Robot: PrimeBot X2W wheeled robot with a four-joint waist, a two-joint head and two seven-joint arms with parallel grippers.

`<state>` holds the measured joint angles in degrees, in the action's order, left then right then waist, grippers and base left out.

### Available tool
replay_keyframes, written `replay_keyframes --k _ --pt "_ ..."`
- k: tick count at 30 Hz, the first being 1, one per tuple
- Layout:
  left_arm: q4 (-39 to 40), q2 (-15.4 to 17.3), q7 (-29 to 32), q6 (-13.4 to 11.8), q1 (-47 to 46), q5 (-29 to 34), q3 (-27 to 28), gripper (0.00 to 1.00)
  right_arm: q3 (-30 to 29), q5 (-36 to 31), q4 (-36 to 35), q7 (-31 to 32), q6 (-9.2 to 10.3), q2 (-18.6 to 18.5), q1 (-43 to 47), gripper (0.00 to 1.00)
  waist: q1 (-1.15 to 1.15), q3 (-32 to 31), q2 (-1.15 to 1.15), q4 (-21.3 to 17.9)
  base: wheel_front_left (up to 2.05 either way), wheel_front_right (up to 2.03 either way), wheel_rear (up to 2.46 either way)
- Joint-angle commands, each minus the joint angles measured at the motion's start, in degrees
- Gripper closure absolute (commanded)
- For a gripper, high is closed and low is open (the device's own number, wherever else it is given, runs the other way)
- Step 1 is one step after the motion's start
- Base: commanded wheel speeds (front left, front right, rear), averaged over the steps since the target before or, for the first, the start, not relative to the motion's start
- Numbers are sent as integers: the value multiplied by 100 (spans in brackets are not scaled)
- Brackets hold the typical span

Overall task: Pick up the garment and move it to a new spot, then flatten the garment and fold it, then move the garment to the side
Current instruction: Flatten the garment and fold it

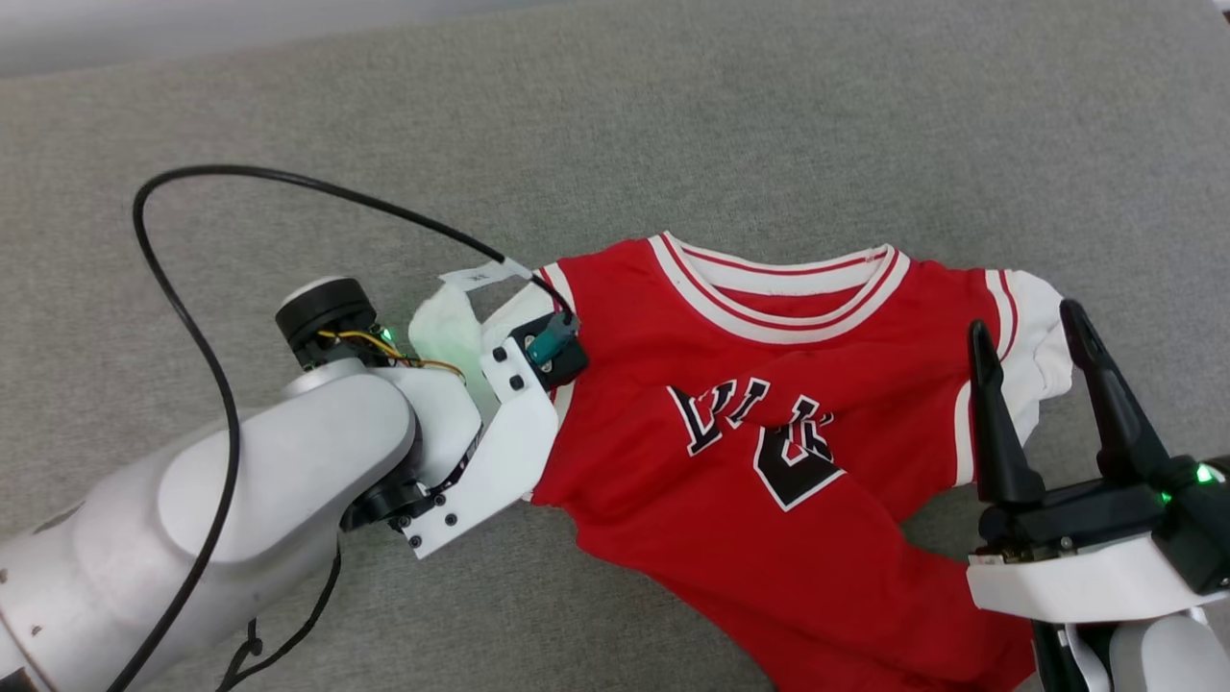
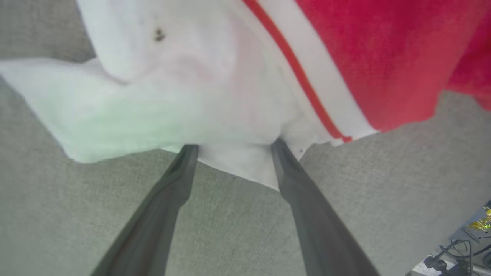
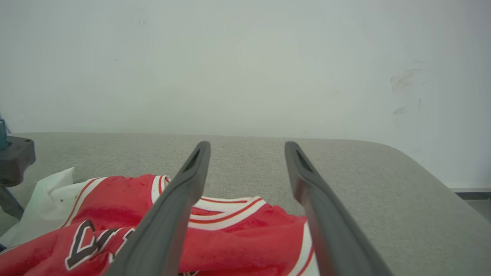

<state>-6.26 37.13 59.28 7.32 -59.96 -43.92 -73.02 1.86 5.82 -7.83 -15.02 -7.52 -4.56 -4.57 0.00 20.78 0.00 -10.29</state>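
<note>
1. Location: the garment [image 1: 769, 404] lies crumpled, print side up, on the grey padded surface [image 1: 673, 125] between the two grippers. One white sleeve [image 2: 172, 88] meets the left gripper's fingertips; the opposite sleeve lies under the right gripper's tips.
2. Left gripper [image 2: 234, 145]: jaws wide apart, both tips touching the sleeve's edge, nothing clamped.
3. Right gripper [image 1: 1025, 319]: jaws fully spread, hovering above the cloth, empty.
4. Step in hand, as judged: taking hold for the first pick-up and move. The chest print is creased and no fold is made, so flattening is not yet done.
5. Next move calls for the left jaws to close on a firm bite of sleeve cloth. The right gripper must drop to the near sleeve and close too — an even lift needs both holds.
6. Orientation: the collar [image 1: 778, 288] points away, beyond both sets of fingertips. The long axis — collar to hem — slants back toward the right gripper's base and passes on its inner side.
</note>
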Motion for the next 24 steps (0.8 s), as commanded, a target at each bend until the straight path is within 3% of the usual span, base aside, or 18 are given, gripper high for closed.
replay_keyframes --k 1,6,7,8,18,24 --pt "16 60 218 9 255 35 -91 0 5 33 -23 -20 6 41 -100 0 0 118 0 -59 0 0 0" --pt "176 166 416 11 473 -10 -159 0 51 24 24 -21 6 61 -249 0 0 212 0 -75 0 0 0" --pt "184 148 395 11 470 -7 -165 65 56 31 37 -21 6 64 -261 0 0 211 0 -61 0 0 0" --pt "181 137 361 11 449 -20 -163 100 65 44 56 -21 6 69 -260 0 0 200 0 -42 0 0 0" --pt "33 369 -727 3 -150 -288 -40 100 -182 116 185 -21 6 -15 15 0 0 -341 0 446 0 0 0" --pt "329 747 -1229 3 250 -422 -45 100 -232 161 255 -20 6 -34 220 0 0 -724 0 699 0 0 0"
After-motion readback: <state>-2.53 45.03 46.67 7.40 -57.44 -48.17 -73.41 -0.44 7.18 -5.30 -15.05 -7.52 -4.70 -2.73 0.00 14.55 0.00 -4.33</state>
